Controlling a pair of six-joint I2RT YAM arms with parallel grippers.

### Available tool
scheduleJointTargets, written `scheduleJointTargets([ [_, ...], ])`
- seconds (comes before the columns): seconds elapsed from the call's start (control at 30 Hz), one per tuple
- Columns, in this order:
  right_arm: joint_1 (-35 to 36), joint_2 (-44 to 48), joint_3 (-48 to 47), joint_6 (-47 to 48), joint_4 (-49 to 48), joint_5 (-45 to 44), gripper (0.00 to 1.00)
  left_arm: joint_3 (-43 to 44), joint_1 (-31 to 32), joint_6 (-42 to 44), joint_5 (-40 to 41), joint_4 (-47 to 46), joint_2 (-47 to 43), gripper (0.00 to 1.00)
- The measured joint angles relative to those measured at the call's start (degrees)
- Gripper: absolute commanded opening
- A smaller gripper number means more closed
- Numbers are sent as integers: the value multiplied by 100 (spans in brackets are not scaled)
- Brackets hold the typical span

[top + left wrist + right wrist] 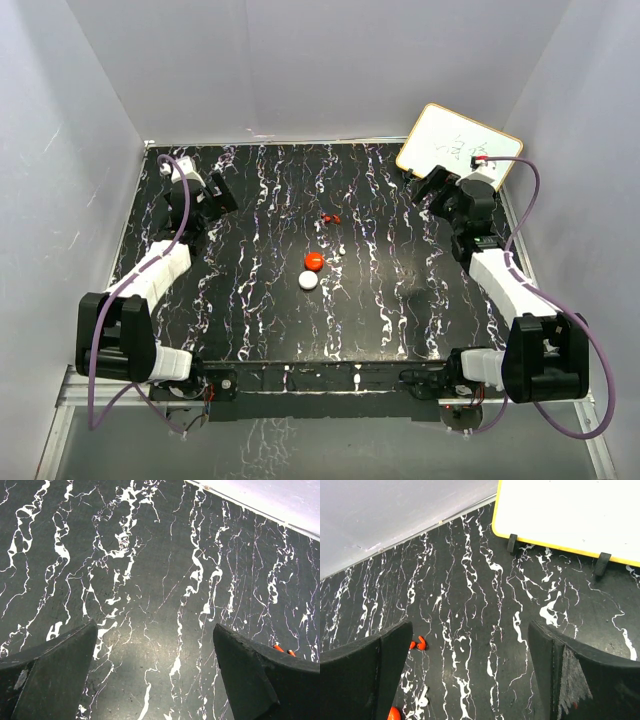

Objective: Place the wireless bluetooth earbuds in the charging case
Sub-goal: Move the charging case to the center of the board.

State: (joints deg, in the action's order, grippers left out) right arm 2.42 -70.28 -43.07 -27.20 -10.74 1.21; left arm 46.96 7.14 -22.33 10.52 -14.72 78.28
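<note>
The two earbuds (pixel 331 217) are tiny red-and-dark pieces lying together on the black marbled table (pixel 380 300), just behind its middle. A red round puck (pixel 314 260) and a white round puck (pixel 309 281) lie one behind the other in front of them. My left gripper (pixel 215 195) is open and empty at the back left. In its wrist view (pixel 155 675) the earbuds (pixel 282 650) peek out past the right finger. My right gripper (pixel 440 190) is open and empty at the back right. In its wrist view (pixel 470 670) the earbuds (pixel 418 643) lie beside the left finger, and the red puck (pixel 394 713) shows at the bottom edge.
A small whiteboard with a yellow frame (pixel 455 145) leans at the back right corner, just behind my right gripper; it also shows in the right wrist view (pixel 570 510). White walls enclose the table on the left, back and right.
</note>
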Motion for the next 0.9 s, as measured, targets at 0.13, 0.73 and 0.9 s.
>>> scheduleJointTargets([
  [0.13,70,-33,-22,52,72,9,98,0,0,-68,-17,63,-44,99],
  [0.73,96,577,505,188,-450,1923,98,0,0,-354,-317,212,-216,99],
  [0.9,173,162,457,160,-468,2334,98,-2,179,-376,-570,260,-216,99],
])
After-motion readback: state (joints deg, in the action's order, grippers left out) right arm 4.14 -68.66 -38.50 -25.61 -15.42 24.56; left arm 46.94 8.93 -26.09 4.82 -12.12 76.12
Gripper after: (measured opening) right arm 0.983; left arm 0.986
